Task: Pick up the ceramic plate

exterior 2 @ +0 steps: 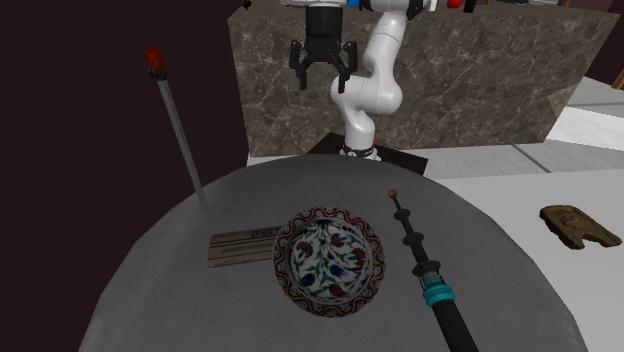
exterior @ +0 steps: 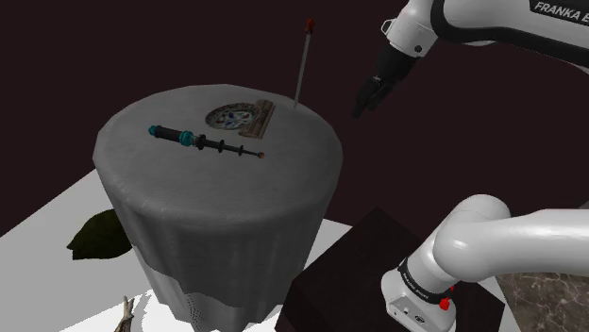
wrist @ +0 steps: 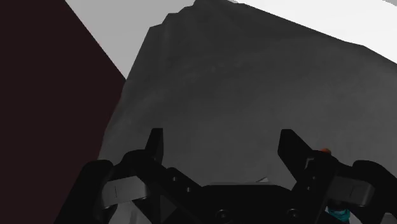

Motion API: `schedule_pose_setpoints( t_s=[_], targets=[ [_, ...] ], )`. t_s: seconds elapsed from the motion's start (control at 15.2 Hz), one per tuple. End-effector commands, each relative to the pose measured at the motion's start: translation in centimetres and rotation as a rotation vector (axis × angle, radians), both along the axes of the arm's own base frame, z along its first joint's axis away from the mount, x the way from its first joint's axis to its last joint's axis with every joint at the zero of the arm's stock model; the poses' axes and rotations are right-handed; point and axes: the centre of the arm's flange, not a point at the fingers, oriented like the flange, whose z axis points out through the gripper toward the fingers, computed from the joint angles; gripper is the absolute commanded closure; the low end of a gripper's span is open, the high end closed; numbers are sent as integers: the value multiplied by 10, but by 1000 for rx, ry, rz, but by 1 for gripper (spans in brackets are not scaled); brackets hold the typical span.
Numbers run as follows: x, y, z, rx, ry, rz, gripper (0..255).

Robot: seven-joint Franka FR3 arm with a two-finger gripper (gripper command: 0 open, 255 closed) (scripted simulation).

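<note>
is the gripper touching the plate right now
Apart. In the shoulder view the open gripper hangs in the air past the edge of the table, with a clear gap between it and the patterned plate.

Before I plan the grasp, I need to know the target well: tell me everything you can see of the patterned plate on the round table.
The plate is round and shallow, with a white centre painted in blue, red and green floral motifs and a dark patterned rim. It lies face up on the grey-clothed table. Its edge meets the end of a small flat wooden board, and whether it rests on that board is unclear. The open gripper is far off it.
</note>
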Motion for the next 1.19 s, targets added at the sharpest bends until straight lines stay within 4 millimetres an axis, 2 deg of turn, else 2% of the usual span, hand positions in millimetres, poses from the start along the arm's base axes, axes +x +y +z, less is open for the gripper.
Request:
schedule_pose_setpoints(
  t_s=[0.0, 0.53, 1.12],
  targets=[
    [0, 0, 0, 0, 0, 0, 0],
    [58, 33, -51, 248, -65, -247, 0],
    [136, 64, -94, 528, -138, -524, 0]
  ],
)
